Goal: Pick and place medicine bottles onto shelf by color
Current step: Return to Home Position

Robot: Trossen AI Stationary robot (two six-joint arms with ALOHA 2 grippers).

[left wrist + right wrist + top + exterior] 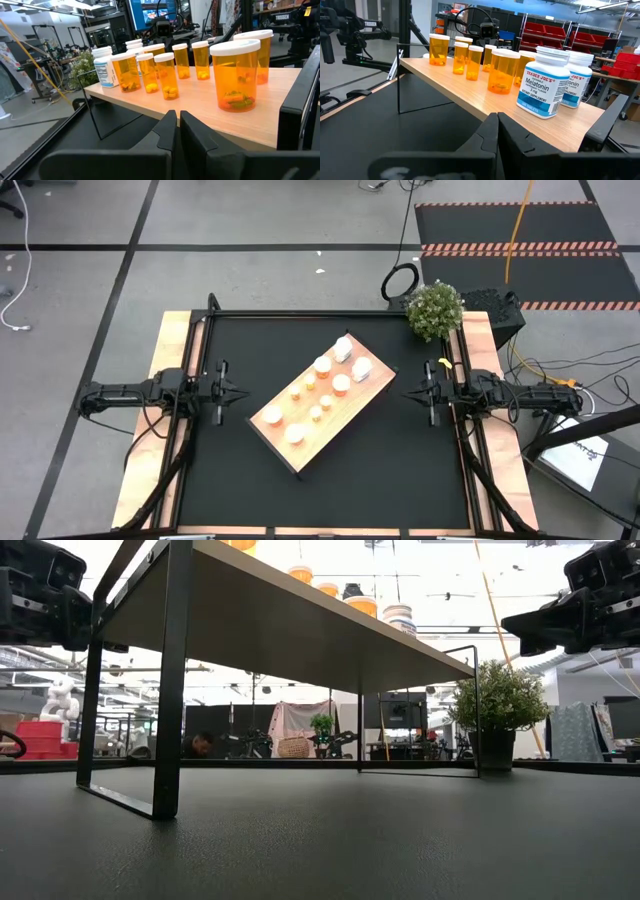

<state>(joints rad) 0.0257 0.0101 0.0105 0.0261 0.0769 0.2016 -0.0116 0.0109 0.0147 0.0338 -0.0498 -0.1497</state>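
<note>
Bottles (pixel 341 384) orange, white-capped, some all white, on pale shelf (pixel 308 450).

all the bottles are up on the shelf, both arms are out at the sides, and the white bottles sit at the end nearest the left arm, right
Not quite: the white bottles stand at the end of the shelf nearest the right gripper, not the left gripper, as the right wrist view shows. The rest holds.
</note>
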